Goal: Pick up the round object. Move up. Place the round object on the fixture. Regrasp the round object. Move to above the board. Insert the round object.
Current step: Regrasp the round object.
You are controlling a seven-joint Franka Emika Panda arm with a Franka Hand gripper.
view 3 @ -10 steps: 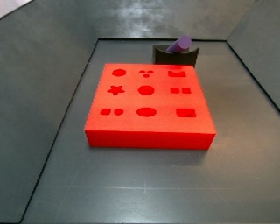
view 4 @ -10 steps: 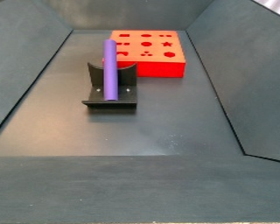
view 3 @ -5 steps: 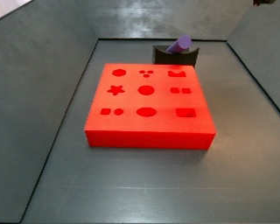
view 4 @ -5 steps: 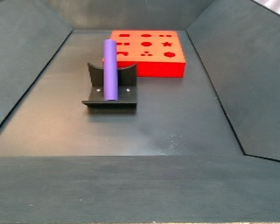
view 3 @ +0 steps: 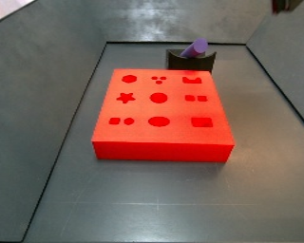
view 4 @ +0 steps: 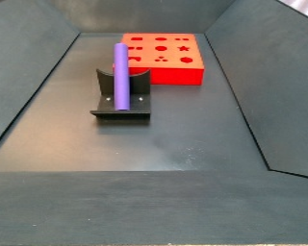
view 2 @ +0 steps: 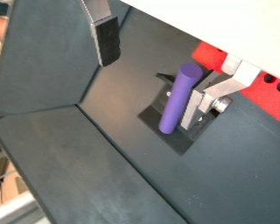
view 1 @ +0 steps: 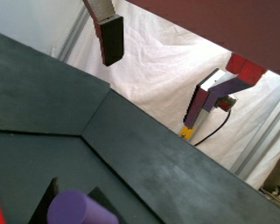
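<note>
The gripper (view 2: 154, 61) hung well above the floor with its two fingers spread wide apart and nothing between them. In both wrist views one finger (view 1: 109, 39) showed as a silver plate with a dark pad, and the opposite finger (view 2: 215, 94) stood far across from it; neither touched anything. In a side view only a small dark part of the gripper (view 3: 283, 5) reached into the top corner, high above the back of the bin. The round object (view 4: 119, 75), a slim purple peg, lay along the fixture (view 4: 122, 108), resting in the notch and leaning up against the bracket's upright part; in a wrist view the peg (view 2: 177, 98) appeared below the open fingers, apart from both. The fixture (view 3: 193, 61) stood just behind the board (view 3: 161, 114), close to its far edge but not touching it. The board (view 4: 166, 57) lay flat on the dark floor, its shaped holes all unfilled.
</note>
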